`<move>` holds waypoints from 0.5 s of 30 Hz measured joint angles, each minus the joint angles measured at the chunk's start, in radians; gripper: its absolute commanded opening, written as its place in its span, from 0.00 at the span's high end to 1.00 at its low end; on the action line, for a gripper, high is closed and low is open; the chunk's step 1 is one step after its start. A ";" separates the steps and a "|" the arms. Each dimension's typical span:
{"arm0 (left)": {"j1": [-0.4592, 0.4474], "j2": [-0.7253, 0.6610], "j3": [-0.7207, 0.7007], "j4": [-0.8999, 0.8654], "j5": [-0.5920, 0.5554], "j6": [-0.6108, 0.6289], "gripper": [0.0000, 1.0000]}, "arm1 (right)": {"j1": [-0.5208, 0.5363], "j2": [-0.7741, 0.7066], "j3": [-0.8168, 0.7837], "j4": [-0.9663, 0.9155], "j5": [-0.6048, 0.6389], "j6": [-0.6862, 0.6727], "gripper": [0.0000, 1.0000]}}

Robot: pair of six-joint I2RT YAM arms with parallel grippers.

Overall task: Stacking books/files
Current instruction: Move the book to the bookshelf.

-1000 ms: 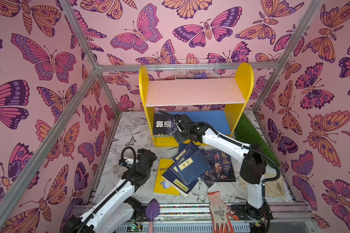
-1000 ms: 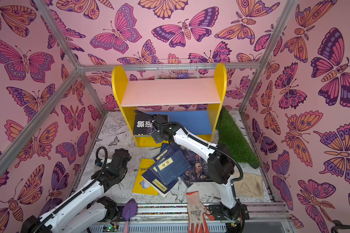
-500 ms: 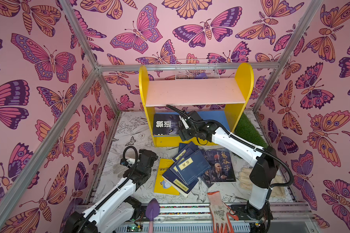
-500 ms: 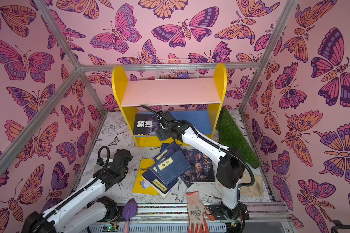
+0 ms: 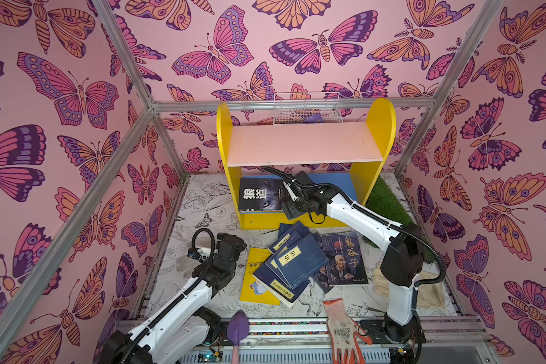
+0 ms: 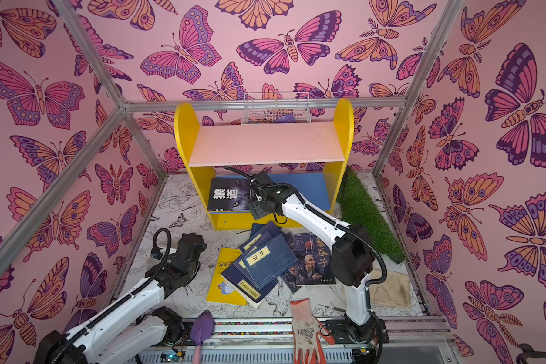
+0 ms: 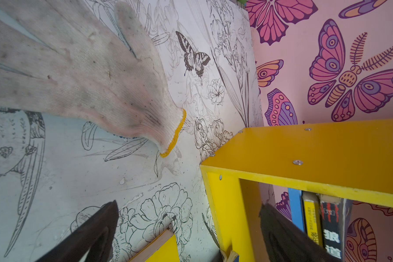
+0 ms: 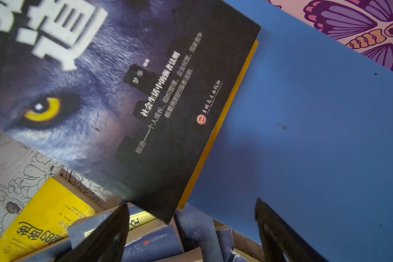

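The black wolf-face book [image 5: 259, 193] lies flat on the blue lower board [image 5: 344, 184] of the yellow shelf unit [image 5: 374, 176] at the centre of both top views. It sits at the board's left end, by the left side panel, with a yellow-edged book [image 8: 227, 106] under it. The right gripper [image 5: 289, 198] hovers just beside that book's right edge, jaws spread and holding nothing. The board to the right of it is bare, but the pink top board [image 5: 303, 143] roofs it and the yellow right panel closes its end.

Below the shelf in the frame, a loose pile of navy books [image 5: 300, 261] with yellow title labels fans over the flower-printed floor sheet [image 5: 202, 205]. The pile overlaps a yellow cartoon-cover book [image 5: 256, 280] on its left and a dark portrait-cover book [image 5: 344, 261] on its right. The left gripper [image 5: 230, 247] sits left of the pile over open floor, jaws wide and empty, and a white knit glove [image 7: 77, 74] lies near it.

A green grass strip [image 5: 388, 205] runs along the right arm and a beige cloth [image 5: 429, 290] lies at lower right. An orange-and-white work glove [image 5: 344, 327] and a purple trowel [image 5: 237, 324] rest at the bottom edge
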State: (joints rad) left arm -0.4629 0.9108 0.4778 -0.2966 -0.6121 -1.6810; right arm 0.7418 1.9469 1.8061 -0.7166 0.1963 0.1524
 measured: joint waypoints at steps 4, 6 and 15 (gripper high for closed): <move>0.000 0.000 0.000 0.000 0.000 0.000 0.01 | -0.001 0.002 0.002 -0.005 0.001 0.000 0.12; 0.000 0.000 0.000 0.000 0.000 0.000 0.01 | -0.002 0.002 0.003 -0.006 0.002 0.001 0.13; 0.000 -0.002 0.000 0.000 0.000 0.000 0.01 | -0.012 0.009 0.013 -0.011 0.005 0.004 0.12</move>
State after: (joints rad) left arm -0.4625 0.9085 0.4778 -0.2962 -0.6125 -1.6810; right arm 0.7296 1.9556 1.8191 -0.7280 0.2012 0.1566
